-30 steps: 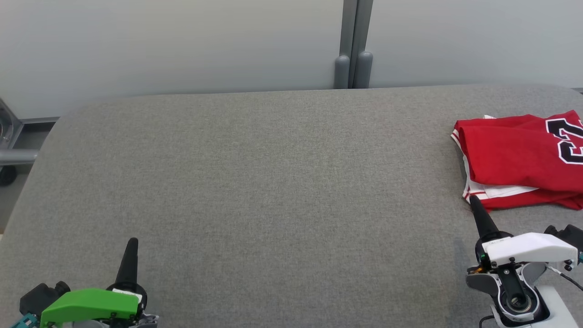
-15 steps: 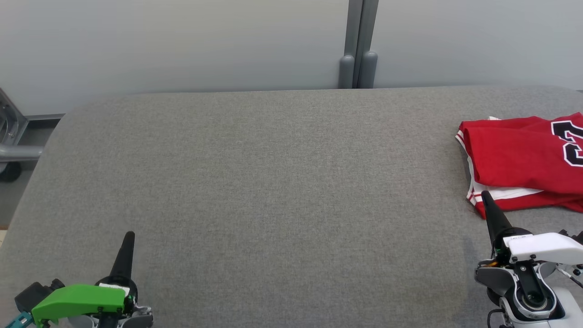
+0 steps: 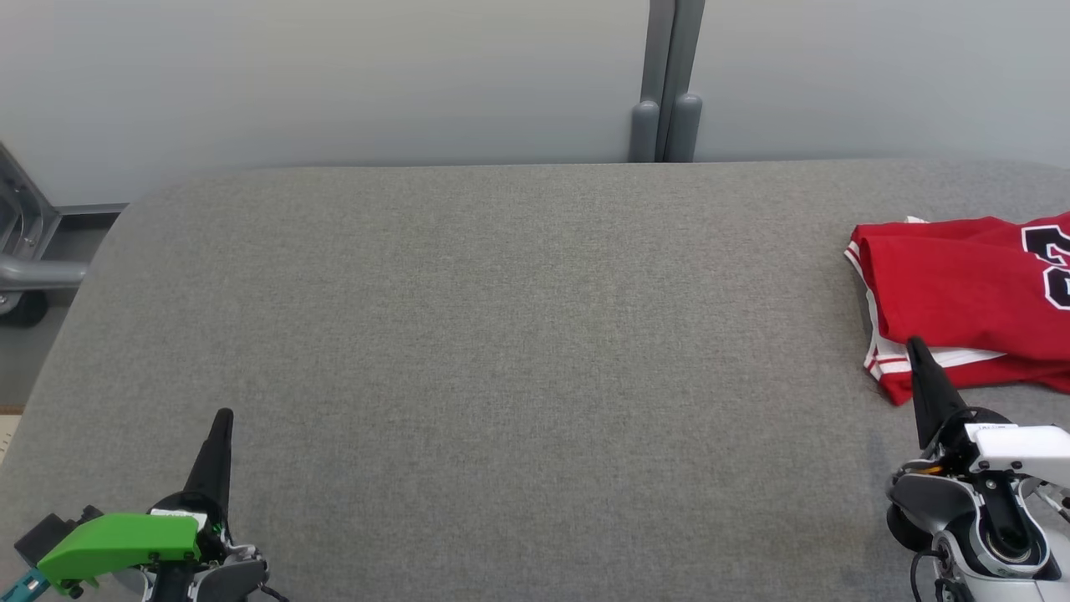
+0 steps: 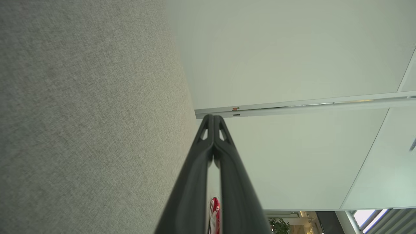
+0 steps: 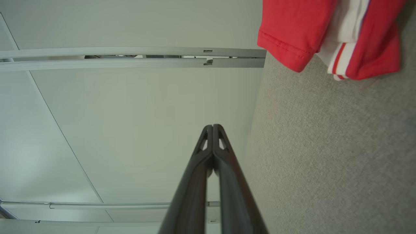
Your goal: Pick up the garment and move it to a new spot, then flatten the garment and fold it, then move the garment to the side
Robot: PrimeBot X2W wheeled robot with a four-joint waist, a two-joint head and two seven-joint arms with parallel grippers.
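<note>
Head view, red garment [image 3: 953, 284], cropped black numerals [image 3: 1055, 267]

A grey fabric-covered table [image 3: 501, 351] spans the centre. Pale wall panels [image 3: 334, 75] run across 12 o'clock, with a grey post [image 3: 669, 84] at 1 o'clock and a metal frame [image 3: 25, 259] at 9 o'clock.

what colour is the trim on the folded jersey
White with red stripes on the red jersey; the right wrist view shows it best.
</note>
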